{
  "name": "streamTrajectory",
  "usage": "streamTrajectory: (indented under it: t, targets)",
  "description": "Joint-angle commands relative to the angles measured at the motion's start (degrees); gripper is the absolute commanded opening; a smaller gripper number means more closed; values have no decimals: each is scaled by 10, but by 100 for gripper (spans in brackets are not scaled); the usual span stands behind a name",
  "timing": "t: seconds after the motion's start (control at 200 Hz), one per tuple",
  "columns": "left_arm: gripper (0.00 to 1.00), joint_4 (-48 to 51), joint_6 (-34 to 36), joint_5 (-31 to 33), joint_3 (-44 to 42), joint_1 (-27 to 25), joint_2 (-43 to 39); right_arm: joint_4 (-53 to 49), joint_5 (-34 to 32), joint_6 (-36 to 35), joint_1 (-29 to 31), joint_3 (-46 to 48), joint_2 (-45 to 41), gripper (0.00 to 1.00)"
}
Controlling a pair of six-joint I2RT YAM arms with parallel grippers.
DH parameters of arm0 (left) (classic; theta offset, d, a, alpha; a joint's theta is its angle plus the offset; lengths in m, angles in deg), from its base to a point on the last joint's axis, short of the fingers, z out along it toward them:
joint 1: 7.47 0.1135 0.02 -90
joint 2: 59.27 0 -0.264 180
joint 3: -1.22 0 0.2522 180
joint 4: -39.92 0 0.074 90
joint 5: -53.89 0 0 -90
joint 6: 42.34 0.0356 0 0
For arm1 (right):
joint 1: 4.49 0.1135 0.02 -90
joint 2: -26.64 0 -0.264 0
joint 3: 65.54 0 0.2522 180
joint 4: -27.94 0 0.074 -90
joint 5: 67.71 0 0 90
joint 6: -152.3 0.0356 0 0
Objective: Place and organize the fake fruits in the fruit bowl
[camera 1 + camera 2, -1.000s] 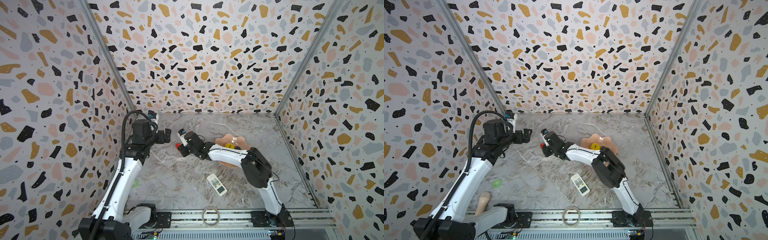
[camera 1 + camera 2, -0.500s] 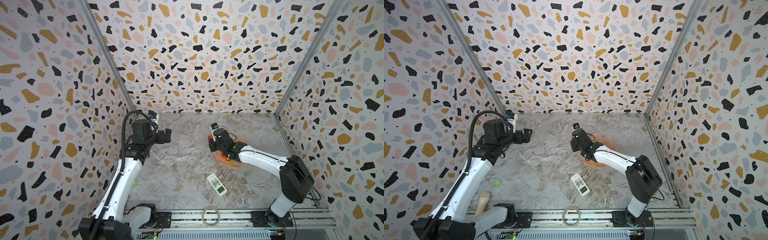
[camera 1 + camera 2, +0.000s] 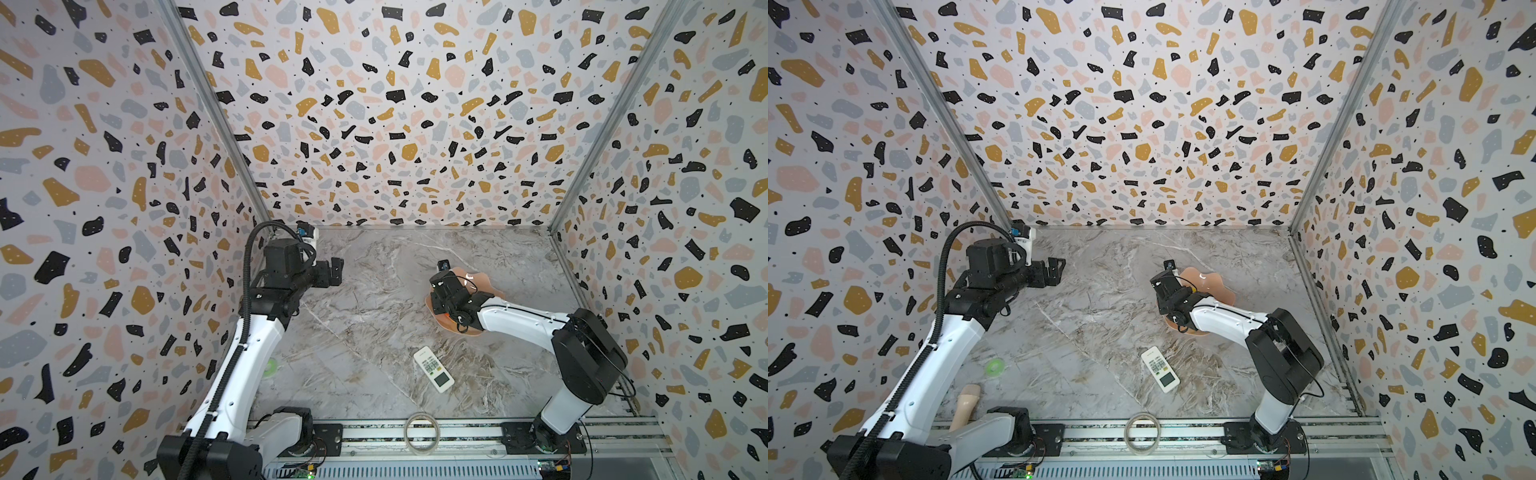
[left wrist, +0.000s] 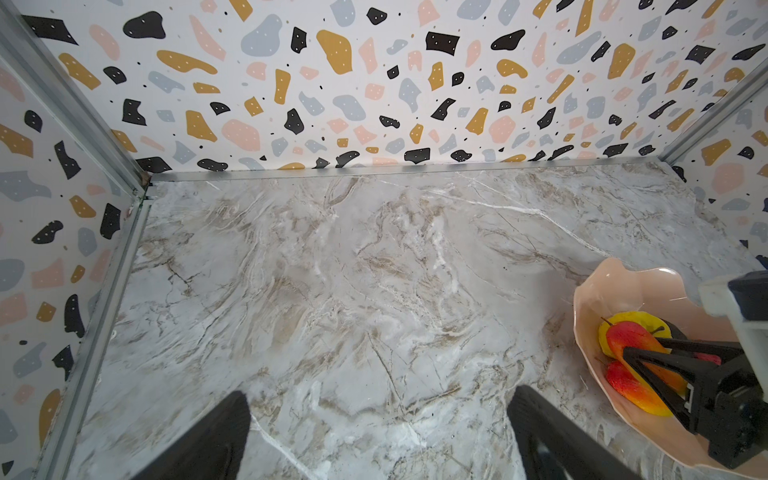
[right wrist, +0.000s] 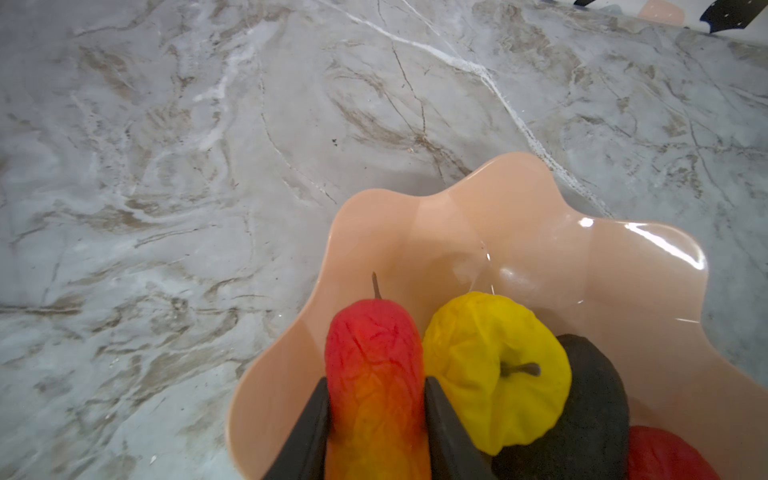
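A red-to-orange mango-like fake fruit (image 5: 374,374) is pinched between the two black fingers (image 5: 446,424) of the right gripper (image 5: 376,415). It is inside the rim of the glossy peach-pink fruit bowl with a wavy edge (image 5: 519,232); whether it touches the bowl's floor I cannot tell. Just beside it in the bowl lies a wrinkled yellow apple with a dark stem (image 5: 490,365), and touching that is a blackish oval fruit (image 5: 594,399). A red fruit (image 5: 665,457) past the oval is cut off, perhaps the strawberry. The left wrist view shows a second mango-like fruit (image 4: 631,390) lying in the bowl beneath the fingers. The bowl stands on the right half of the marble-patterned desk (image 3: 374,316), nearer its right edge. A white remote control (image 3: 433,369) lies toward the front edge. The left gripper (image 3: 334,272) hangs near the desk's back left corner, its fingers (image 4: 224,432) spread wide with only desk between them.
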Motion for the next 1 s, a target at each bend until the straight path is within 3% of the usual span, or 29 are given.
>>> streamTrajectory:
  t: [0.0, 0.24, 0.36, 0.536, 0.681, 0.766, 0.861, 0.996]
  targets:
    - [100, -14, 3, -8, 8, 3, -3, 4, -11, 12, -3, -21, 23, 19]
    - [100, -14, 4, -9, 8, 3, -3, 10, 4, 9, -4, -39, 43, 29]
    - [100, -14, 4, -8, 8, 3, -1, 9, 7, 1, -4, -40, 33, 56]
    - [100, -15, 4, -7, 8, 3, 2, 1, -1, -24, -4, -40, -6, 77]
    - [100, -15, 4, -7, 11, 3, 8, 21, -31, -85, -10, -29, -80, 100]
    - [100, -20, 5, -2, 16, 3, 12, 69, -25, -132, -34, 2, -144, 100]
    - [99, -50, -7, 43, 7, 1, -1, 135, 31, -169, -105, 55, -210, 100]
    - [100, -207, -70, 149, -88, -2, -53, 239, 68, -159, -235, 141, -265, 99]
